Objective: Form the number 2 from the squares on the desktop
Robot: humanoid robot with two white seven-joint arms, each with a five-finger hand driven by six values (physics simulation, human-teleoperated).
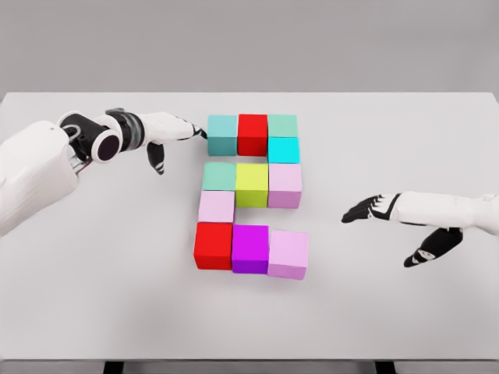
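Several coloured cubes sit together mid-table in a shape like a 2. Top row: teal cube point(222, 133), red cube point(253, 133), green cube point(283, 125). A cyan cube point(284, 149) sits under the green one. Middle row: green-teal cube point(220, 176), yellow-green cube point(252, 185), pink cube point(285, 185). A pale pink cube point(216, 206) leads down to the bottom row: red cube point(213, 245), magenta cube point(250, 248), pink cube point(288, 254). My left hand point(178, 134) is open, fingertips at the teal cube's left side. My right hand point(394, 222) is open, well right of the cubes.
The white table point(405, 140) runs across the whole view, its front edge point(249, 359) near the bottom. My left forearm point(35, 167) lies over its left side.
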